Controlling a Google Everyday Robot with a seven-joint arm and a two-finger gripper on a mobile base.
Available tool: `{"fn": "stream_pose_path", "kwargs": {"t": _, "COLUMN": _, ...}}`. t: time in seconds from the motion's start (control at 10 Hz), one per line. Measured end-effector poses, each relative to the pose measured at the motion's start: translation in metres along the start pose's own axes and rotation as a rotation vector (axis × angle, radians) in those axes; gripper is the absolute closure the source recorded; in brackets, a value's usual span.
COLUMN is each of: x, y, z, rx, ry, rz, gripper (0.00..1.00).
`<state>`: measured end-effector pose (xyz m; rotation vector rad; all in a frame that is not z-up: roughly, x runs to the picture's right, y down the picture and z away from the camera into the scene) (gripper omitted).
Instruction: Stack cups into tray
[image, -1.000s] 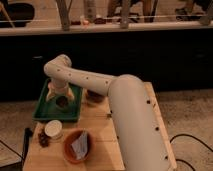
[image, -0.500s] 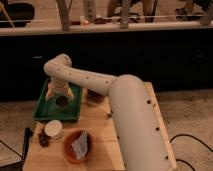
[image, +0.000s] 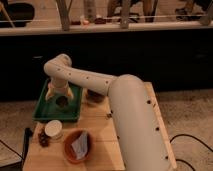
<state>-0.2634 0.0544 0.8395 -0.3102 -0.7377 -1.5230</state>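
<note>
1. Nearest the camera, well short of the gripper: terracotta bowl (image: 77, 146) with white paper in it, on the wooden table (image: 100, 130).
2. Just beyond and left of the bowl, a pale cup (image: 53, 129) stood outside the tray, on the near side of the gripper, with a small dark object (image: 43, 140) beside it.
3. Gripper (image: 61, 100) hung low over the green tray (image: 44, 109), inside its rim. A dark round shape directly under it was probably a cup; the fingers were open.
4. Another dark cup-like item (image: 94, 95) sat just right of the gripper, beside the tray's right edge.
5. Against the views a second and half a second back, arm and gripper showed no visible shift; the pale cup had not moved. Judgement: placement in the tray under way or just finishing, at least one cup left to fetch.
</note>
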Motion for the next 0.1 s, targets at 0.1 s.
{"fn": "stream_pose_path", "kwargs": {"t": 0.1, "x": 0.0000, "y": 0.0000, "z": 0.0000, "rx": 0.000, "ry": 0.000, "rz": 0.000, "gripper": 0.20}}
